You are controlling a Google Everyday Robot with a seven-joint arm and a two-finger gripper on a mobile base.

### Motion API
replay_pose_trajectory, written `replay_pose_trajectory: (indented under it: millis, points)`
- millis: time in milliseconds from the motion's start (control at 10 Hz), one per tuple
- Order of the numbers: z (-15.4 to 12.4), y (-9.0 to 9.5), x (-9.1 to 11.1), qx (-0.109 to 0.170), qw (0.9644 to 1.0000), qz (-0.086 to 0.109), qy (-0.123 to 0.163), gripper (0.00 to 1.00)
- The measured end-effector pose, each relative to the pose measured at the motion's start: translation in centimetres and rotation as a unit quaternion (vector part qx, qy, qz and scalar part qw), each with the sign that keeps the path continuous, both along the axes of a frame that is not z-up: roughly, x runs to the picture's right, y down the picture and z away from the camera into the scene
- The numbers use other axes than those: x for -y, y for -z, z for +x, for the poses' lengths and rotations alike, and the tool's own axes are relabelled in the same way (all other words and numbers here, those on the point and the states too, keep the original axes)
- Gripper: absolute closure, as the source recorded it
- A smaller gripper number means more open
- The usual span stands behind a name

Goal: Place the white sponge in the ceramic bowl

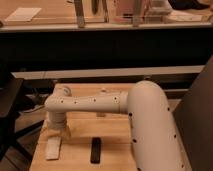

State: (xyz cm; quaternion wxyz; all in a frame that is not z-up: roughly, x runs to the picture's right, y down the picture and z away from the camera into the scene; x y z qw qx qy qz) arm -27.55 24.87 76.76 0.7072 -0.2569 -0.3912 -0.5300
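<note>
The white sponge (pixel 53 148) lies flat on the wooden table (pixel 115 145) near its front left corner. My gripper (pixel 56 133) hangs down from the white arm (pixel 95 102) right above the sponge's far end, close to it or touching it. The arm reaches in from the right across the table. The ceramic bowl is not in view; the arm may hide it.
A black bar-shaped object (pixel 95 149) lies on the table just right of the sponge. A small pale object (pixel 103 90) peeks out behind the arm. A dark chair (pixel 10 107) stands left of the table. A dark counter (pixel 105 47) runs along the back.
</note>
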Motion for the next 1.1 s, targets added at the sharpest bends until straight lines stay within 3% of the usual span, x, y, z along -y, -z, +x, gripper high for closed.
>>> replay_pose_trajectory:
  millis: [1100]
  points:
    - [-0.5, -0.3, -1.6, -0.007, 0.9997, -0.019, -0.013, 0.2]
